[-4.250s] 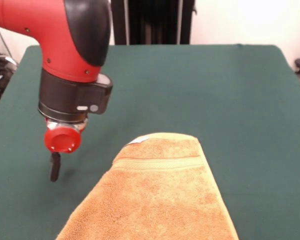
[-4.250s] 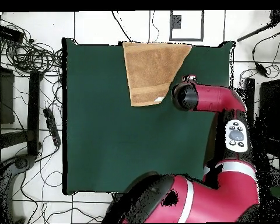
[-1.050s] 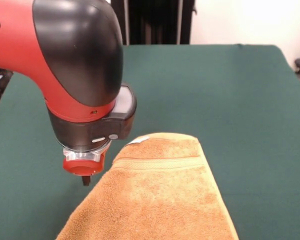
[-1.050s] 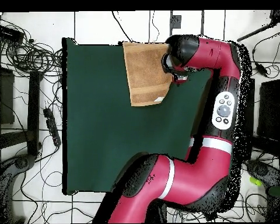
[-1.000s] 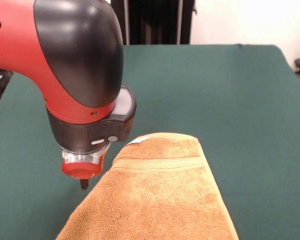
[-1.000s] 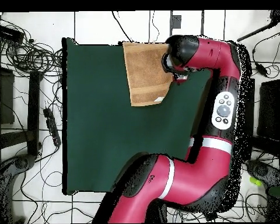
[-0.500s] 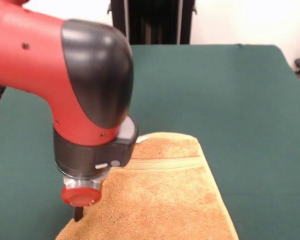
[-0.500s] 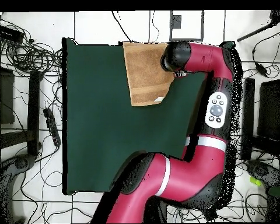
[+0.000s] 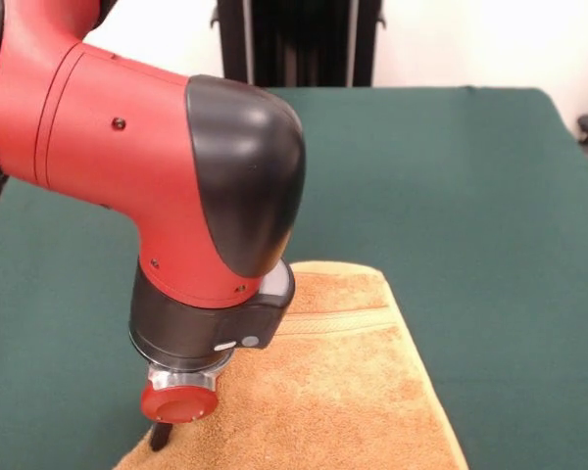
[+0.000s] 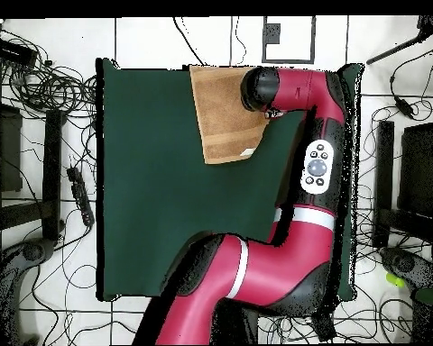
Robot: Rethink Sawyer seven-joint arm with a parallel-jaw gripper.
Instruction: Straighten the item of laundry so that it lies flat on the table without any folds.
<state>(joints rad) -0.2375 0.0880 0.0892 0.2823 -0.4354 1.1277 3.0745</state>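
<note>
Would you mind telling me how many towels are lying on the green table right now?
1. The towel lies at the table's near edge in the front view, its left side under the arm; nothing shows of any other, though the arm hides some table.

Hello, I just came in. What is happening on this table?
A red and black robot arm is working on an orange-tan towel that lies at the edge of a green table. The claw is low at one side edge of the towel. Whether it is open or shut cannot be seen. The towel looks folded, so it is not yet flat.
</note>
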